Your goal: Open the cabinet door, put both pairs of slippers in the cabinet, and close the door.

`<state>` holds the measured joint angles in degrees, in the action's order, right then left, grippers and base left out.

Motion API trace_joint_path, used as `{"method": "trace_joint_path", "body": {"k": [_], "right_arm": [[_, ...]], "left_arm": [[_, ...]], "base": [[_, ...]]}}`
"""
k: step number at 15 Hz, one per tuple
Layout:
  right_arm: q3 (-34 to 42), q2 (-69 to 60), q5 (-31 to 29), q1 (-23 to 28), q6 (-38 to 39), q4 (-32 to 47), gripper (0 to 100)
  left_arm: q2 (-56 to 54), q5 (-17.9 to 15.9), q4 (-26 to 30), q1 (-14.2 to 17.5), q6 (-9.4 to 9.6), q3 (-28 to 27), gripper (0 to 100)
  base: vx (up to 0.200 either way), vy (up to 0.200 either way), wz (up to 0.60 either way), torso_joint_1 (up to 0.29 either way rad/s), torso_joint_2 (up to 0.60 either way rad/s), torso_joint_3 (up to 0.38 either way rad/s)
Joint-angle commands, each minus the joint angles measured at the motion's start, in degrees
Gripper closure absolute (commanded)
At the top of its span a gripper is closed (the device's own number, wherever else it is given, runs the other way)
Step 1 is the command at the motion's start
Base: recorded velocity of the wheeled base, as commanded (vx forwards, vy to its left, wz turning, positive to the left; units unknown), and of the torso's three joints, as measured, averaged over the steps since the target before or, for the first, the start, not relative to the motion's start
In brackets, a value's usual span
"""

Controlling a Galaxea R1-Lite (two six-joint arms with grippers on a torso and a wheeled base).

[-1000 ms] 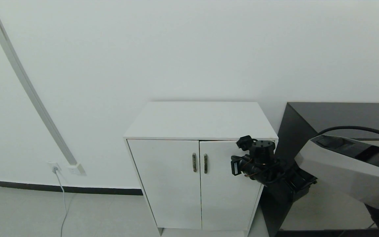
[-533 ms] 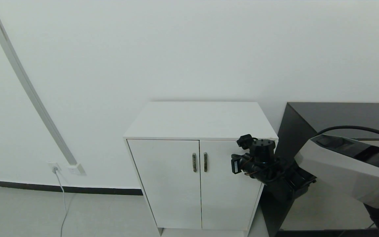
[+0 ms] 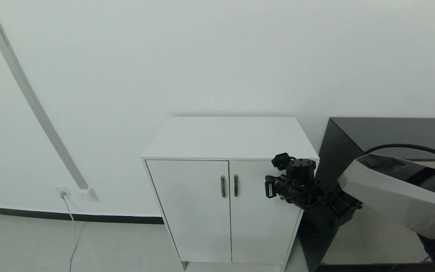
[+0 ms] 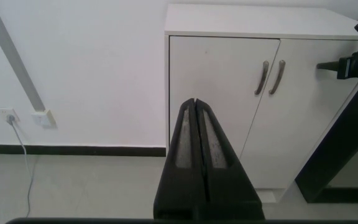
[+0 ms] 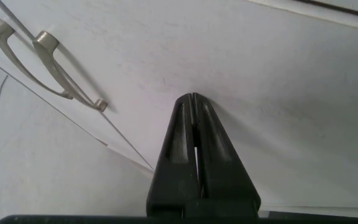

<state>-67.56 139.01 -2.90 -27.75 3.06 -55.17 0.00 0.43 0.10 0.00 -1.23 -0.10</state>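
Observation:
The white cabinet (image 3: 229, 138) stands against the wall with both doors flush and shut. Its two metal handles (image 3: 229, 186) meet at the middle. My right gripper (image 3: 267, 189) is shut, and its tip touches the right door (image 3: 259, 226) near its upper outer part. In the right wrist view the shut fingers (image 5: 193, 98) rest against the white door panel, with the handles (image 5: 42, 65) off to one side. My left gripper (image 4: 195, 102) is shut on nothing and hangs well back from the cabinet, facing the left door (image 4: 219, 81). The left wrist view also catches the right gripper (image 4: 325, 65) on the right door.
A black desk (image 3: 391, 132) stands close against the cabinet's right side. Left of the cabinet, the wall carries a slanting white conduit (image 3: 32, 98) and a socket with a grey cable (image 3: 70, 226) running down to the open grey floor.
A thin dark gap along the top of the right door has closed. My right gripper has edged slightly toward the door. The left arm has not moved.

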Motion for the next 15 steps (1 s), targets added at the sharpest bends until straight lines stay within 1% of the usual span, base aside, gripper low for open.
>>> {"method": "trace_joint_path", "body": {"k": [1, 7, 10, 12, 13, 15], "right_arm": [[-0.3, 0.2, 0.0, 0.1, -0.1, 0.0, 100], [-0.6, 0.3, 0.0, 0.1, 0.0, -0.1, 100], [1.1, -0.8, -0.1, 0.1, 0.0, -0.7, 100], [6.8, -4.2, -0.3, 0.1, 0.4, -3.4, 100], [10.2, -5.7, -0.3, 0.1, 0.4, -5.8, 100], [19.2, -10.3, -0.4, 0.9, 0.4, -12.1, 100]], "left_arm": [[0.0, 0.0, 0.0, 0.0, 0.0, 0.0, 100], [0.0, 0.0, 0.0, 0.0, 0.0, 0.0, 100], [0.0, 0.0, 0.0, 0.0, 0.0, 0.0, 100], [0.0, 0.0, 0.0, 0.0, 0.0, 0.0, 100], [0.0, 0.0, 0.0, 0.0, 0.0, 0.0, 100], [0.0, 0.0, 0.0, 0.0, 0.0, 0.0, 100]], "base": [[0.0, 0.0, 0.0, 0.0, 0.0, 0.0], [0.0, 0.0, 0.0, 0.0, 0.0, 0.0], [0.0, 0.0, 0.0, 0.0, 0.0, 0.0], [0.0, 0.0, 0.0, 0.0, 0.0, 0.0], [0.0, 0.0, 0.0, 0.0, 0.0, 0.0], [0.0, 0.0, 0.0, 0.0, 0.0, 0.0]]}}
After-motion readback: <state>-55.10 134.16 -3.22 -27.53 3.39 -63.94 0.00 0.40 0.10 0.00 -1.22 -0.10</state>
